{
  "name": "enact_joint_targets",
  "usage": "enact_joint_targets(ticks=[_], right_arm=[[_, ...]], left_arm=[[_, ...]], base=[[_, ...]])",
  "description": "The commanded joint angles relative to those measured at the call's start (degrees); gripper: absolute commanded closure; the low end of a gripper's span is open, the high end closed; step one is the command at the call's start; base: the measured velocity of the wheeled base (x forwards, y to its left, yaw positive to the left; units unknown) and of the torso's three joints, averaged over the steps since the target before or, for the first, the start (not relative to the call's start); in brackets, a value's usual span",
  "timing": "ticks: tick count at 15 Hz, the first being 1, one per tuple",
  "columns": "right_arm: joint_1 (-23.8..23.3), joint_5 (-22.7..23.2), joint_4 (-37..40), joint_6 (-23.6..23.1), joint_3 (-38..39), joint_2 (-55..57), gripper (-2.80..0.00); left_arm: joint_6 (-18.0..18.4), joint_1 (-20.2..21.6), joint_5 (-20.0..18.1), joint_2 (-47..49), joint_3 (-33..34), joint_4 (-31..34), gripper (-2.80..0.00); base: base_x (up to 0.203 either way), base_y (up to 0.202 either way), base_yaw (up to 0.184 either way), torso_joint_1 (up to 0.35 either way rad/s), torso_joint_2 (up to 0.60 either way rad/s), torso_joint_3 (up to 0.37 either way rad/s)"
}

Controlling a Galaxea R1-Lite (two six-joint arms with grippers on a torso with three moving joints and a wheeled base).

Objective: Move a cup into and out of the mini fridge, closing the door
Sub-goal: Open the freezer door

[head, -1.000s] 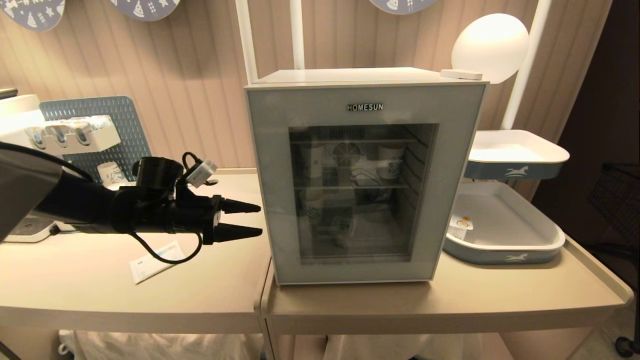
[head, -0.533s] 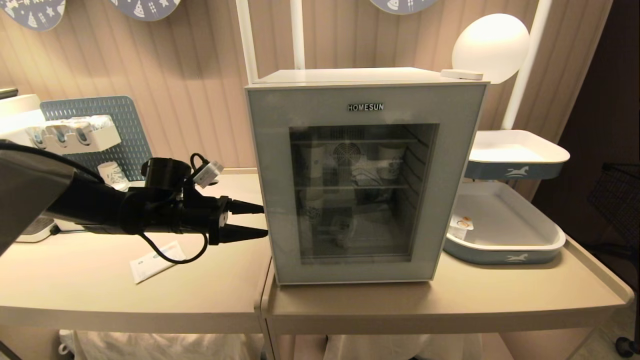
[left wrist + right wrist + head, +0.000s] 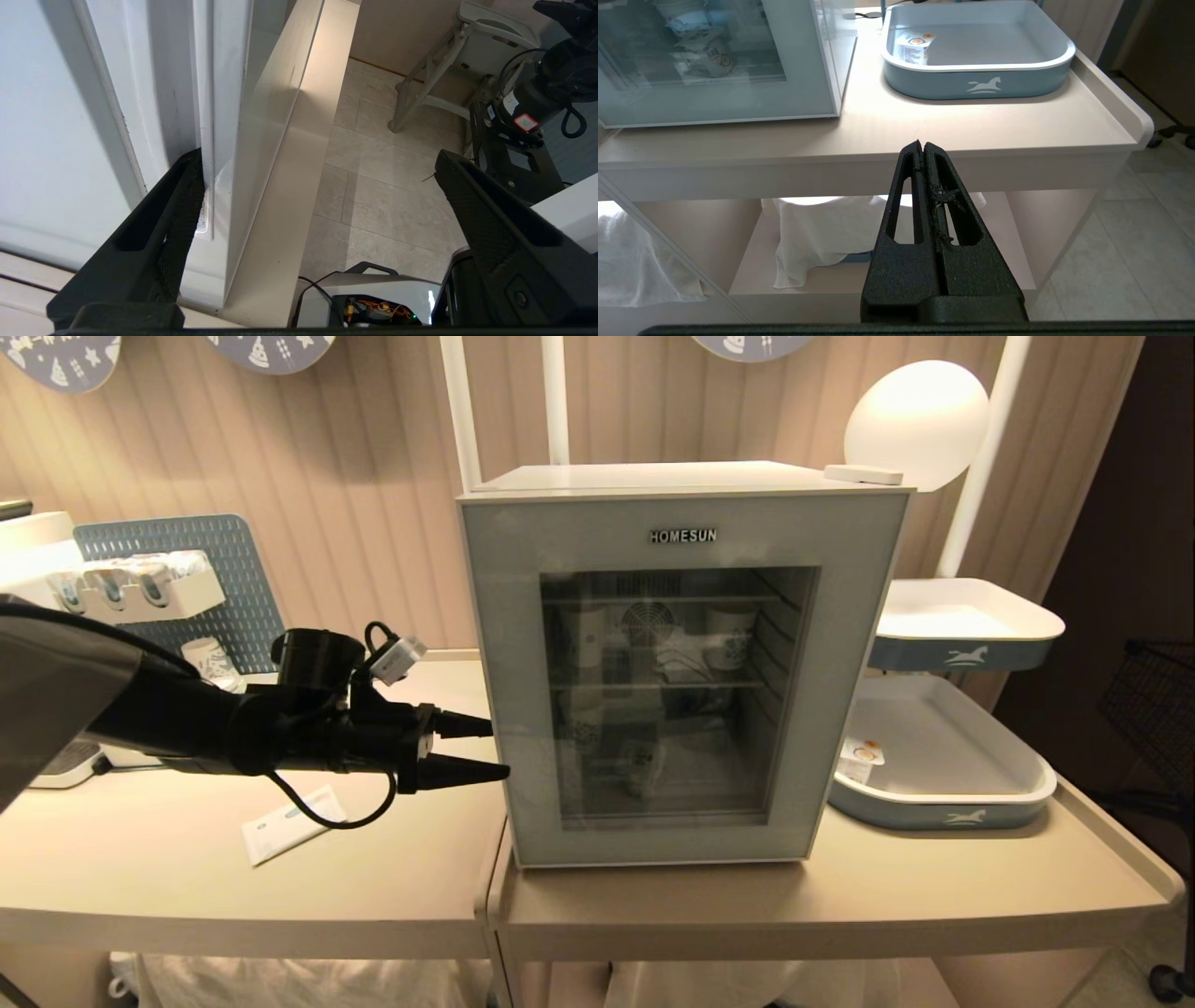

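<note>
1. Reaching level toward the mini fridge (image 3: 681,663), the left gripper (image 3: 481,747) stands wide open and empty at the left edge of the shut door (image 3: 677,681).
2. One finger (image 3: 182,205) touches the seam behind the door's edge; the other hangs clear in front.
3. The cup (image 3: 642,767) sits on the fridge floor, behind the glass.
4. Below the table (image 3: 971,135) edge, right of the fridge, the right gripper (image 3: 923,147) is closed and empty.

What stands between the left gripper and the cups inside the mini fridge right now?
The door does: it is shut flush on the mini fridge, its glass window covering the shelves. The left gripper, open, sits at the door's left edge, one fingertip at the seam.
</note>
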Motion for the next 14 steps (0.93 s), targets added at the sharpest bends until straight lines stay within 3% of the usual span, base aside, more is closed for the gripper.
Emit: enact_joint_targets(ticks=[1,11,14], right_arm=[[0.01,0.01,0.05,-0.02,-0.02,0.09,0.0],[0.01,0.01,0.05,-0.11,-0.02,0.09,0.0],[0.01,0.01,0.05,-0.11,-0.02,0.09,0.0]], left_arm=[[0.13,0.23,-0.81,-2.97,2.3,0.13,-2.8],[0.29,3.19,-2.07,-24.76,22.43,-0.04,-2.8],[-1.41,9.6,-1.77,-26.84,23.78,0.16,-2.8]], base=[[0.0,0.0,0.0,0.0,0.0,0.0],[0.0,0.0,0.0,0.0,0.0,0.0],[0.0,0.0,0.0,0.0,0.0,0.0]])
